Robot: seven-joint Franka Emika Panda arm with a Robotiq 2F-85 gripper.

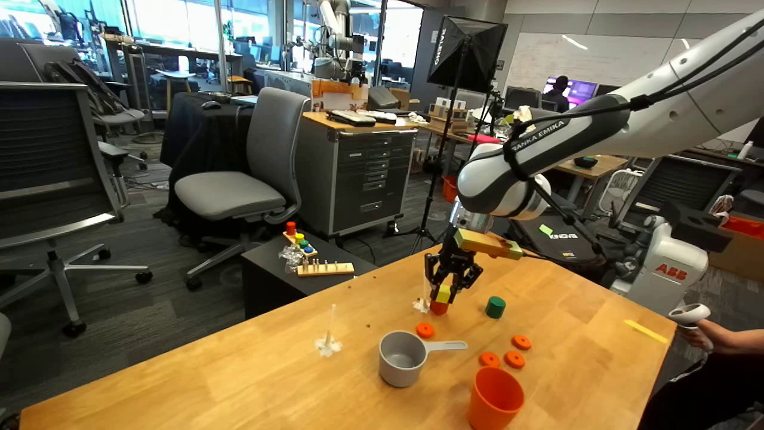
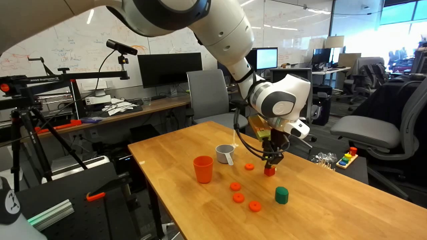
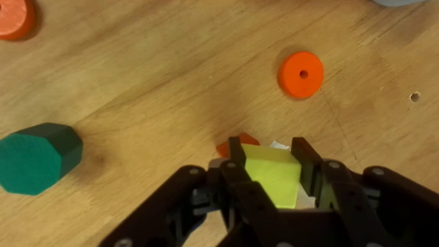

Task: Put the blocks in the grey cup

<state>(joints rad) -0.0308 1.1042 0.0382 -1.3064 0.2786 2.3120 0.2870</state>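
Black fingers clamp yellow square-faced block, close to red angular block; contact unclear. Green octagonal block, 4 flat holed orange discs and short grey handled cup rest on wooden counter.

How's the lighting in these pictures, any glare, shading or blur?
In both exterior views, bright windows look washed out and light streaks glare on the whiteboard; in the wrist view, the green block shows sides darker than its top, and the gripper's parts close to the camera look slightly blurred.
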